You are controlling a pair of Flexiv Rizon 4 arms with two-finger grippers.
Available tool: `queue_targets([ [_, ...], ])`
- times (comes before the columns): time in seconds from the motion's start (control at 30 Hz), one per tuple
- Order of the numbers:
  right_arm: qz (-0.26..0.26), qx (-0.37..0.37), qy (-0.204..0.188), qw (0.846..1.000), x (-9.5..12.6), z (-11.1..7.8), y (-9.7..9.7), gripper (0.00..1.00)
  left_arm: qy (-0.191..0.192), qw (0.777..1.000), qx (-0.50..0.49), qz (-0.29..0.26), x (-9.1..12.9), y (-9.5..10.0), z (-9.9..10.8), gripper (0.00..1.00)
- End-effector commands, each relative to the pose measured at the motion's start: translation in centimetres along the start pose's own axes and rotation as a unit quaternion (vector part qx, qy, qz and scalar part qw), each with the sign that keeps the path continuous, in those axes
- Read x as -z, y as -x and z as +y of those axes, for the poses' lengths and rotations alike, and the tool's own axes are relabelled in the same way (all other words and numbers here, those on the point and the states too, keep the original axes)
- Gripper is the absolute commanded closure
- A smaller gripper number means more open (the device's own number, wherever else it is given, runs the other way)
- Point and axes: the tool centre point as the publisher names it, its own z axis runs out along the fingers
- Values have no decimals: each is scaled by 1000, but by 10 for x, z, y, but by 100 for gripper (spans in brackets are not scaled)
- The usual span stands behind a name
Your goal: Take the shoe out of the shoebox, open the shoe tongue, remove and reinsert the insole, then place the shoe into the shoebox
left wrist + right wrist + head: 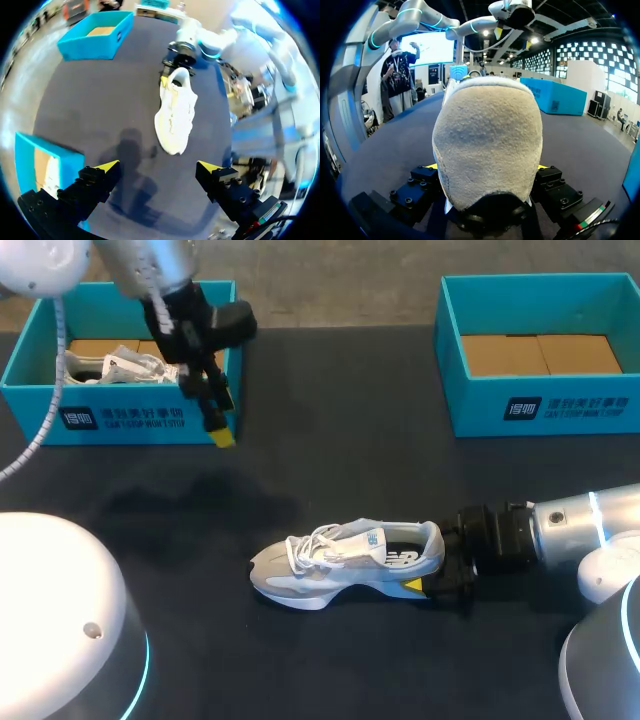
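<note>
A white and grey shoe (345, 560) stands on its sole on the dark bench (330, 470), outside both blue boxes. The right claw (428, 575) is closed on its heel: in the right wrist view the suede heel fills the space between the two yellow-tipped fingers, which press on it from either side. The toe points straight away from this claw. The left claw (156, 166) is open and holds nothing. It hangs over the near corner of the left shoebox (130, 418), well apart from the shoe, which lies out ahead of its spread fingers. A second shoe (125, 365) rests inside that box, behind and beside this claw. The right shoebox (560, 405) sits further off, beyond the right arm, with only its cardboard floor showing. With the shoe already out of a box, the step in hand looks like opening the tongue (365, 536). The laces (312, 543) appear tied or at least drawn across it, and the insole can be seen in the heel opening. The next move probably calls for the left claw to cross to the shoe's mouth and pinch the tongue's upper edge. It would then draw the tongue toward the toe while the right claw steadies the heel against the pull.
</note>
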Motion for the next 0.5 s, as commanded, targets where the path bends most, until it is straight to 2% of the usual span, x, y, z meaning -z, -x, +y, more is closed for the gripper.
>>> queue_targets([
  [0.03,-1,0,-1,1000,0,1,-2,100,-4,982,185,-35,-20,-21,-15,0],
  [0.17,-1,0,-1,1000,0,1,-2,100,-7,959,274,-64,-32,-39,-20,0],
  [0.27,-1,0,-1,1000,0,1,-2,100,-22,937,344,-60,-37,-46,-26,0],
  [0.3,-1,0,-1,1000,0,1,-2,100,-36,928,360,-82,-40,-49,-28,0],
  [0.5,-1,0,-1,1000,0,1,-2,100,-36,928,360,-82,-40,-49,-28,0],
])
